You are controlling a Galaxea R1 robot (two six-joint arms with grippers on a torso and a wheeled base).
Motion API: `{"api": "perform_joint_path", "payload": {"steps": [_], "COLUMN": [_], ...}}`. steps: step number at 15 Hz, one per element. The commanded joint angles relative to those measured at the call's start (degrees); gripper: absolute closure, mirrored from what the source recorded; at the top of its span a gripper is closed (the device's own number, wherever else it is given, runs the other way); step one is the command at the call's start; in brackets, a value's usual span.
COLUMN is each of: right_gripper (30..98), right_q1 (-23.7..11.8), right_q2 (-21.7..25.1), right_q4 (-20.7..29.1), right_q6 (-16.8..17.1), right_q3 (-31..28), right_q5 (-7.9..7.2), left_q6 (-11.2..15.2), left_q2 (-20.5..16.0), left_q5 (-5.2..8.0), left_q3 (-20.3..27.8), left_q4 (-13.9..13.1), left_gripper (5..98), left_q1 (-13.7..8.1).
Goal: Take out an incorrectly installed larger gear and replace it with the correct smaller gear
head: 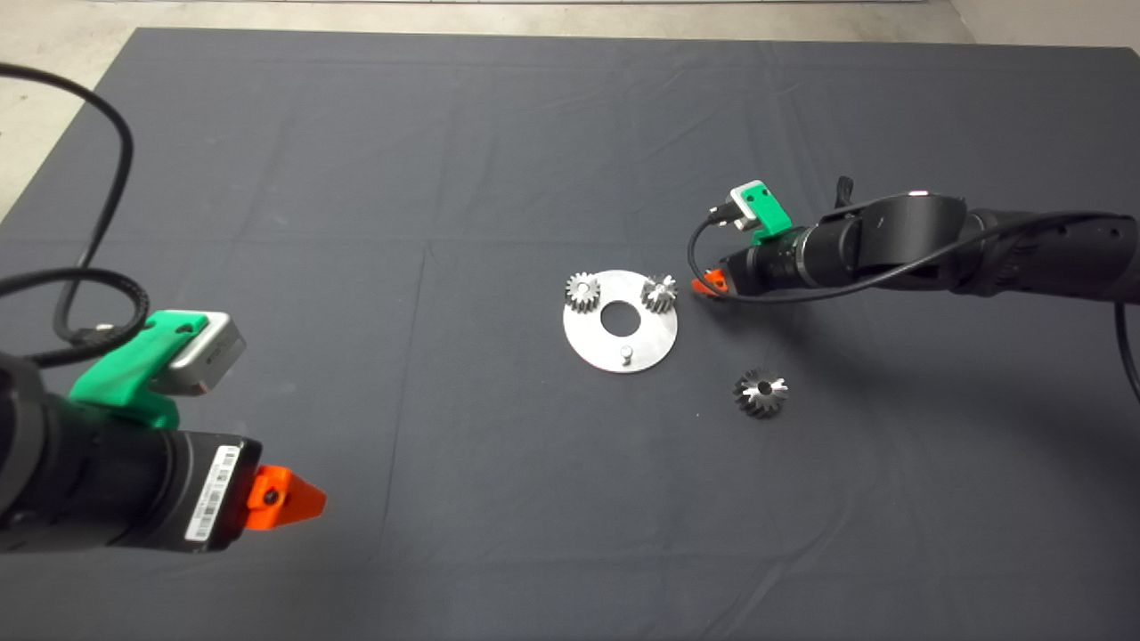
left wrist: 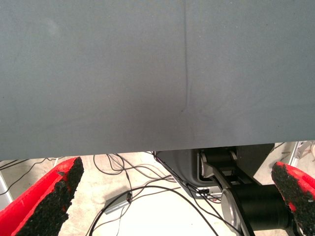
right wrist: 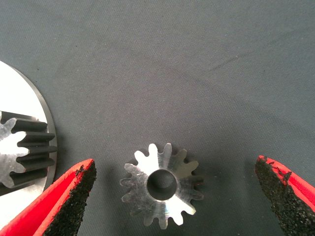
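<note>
shiny steel smaller gear, matt cloth mat

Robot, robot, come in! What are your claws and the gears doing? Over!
Right gripper open around small gear, beside plate. Left gripper open, parked. Big gear off on mat. Nothing blocking.

A dark mat covers the table, creased in faint lines. Right of the frame's centre lies a round silver plate with a centre hole. Two small bright gears stand on it, one at its upper left edge, one at its upper right. A bare pin rises near its lower edge. Pale floor shows along the top.
</note>
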State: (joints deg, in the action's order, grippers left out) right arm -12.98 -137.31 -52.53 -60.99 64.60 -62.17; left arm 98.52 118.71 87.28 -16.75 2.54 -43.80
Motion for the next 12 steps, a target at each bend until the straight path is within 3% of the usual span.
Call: {"api": "perform_joint_path", "payload": {"steps": [1, 3, 5, 9, 12], "right_gripper": [43.0, 43.0, 48.6, 48.8, 52.5], "right_q1": [-0.8, -0.4, 0.0, 0.1, 0.3], "right_q2": [0.3, 0.2, 0.1, 0.1, 0.5], "right_q4": [-1.3, -1.4, -1.4, -1.4, -1.4], "right_q6": [-0.9, -0.8, -0.8, -0.9, -1.0], "right_q3": [-0.2, -0.1, 0.0, 0.4, 0.5], "right_q5": [0.38, 0.38, 0.38, 0.38, 0.38], "left_q6": [0.2, 0.2, 0.2, 0.2, 0.2], "left_q2": [0.0, -0.1, -0.2, -0.2, -0.2], "left_q5": [2.36, 2.36, 2.63, 2.63, 2.63], "left_q3": [0.7, 0.7, 0.7, 0.7, 0.7], "left_q4": [-1.0, -1.0, -1.0, -1.0, -1.0], "left_gripper": [5.5, 5.5, 5.5, 5.5, 5.5], "left_q1": [-0.3, -0.3, -0.3, -0.3, -0.3]}}
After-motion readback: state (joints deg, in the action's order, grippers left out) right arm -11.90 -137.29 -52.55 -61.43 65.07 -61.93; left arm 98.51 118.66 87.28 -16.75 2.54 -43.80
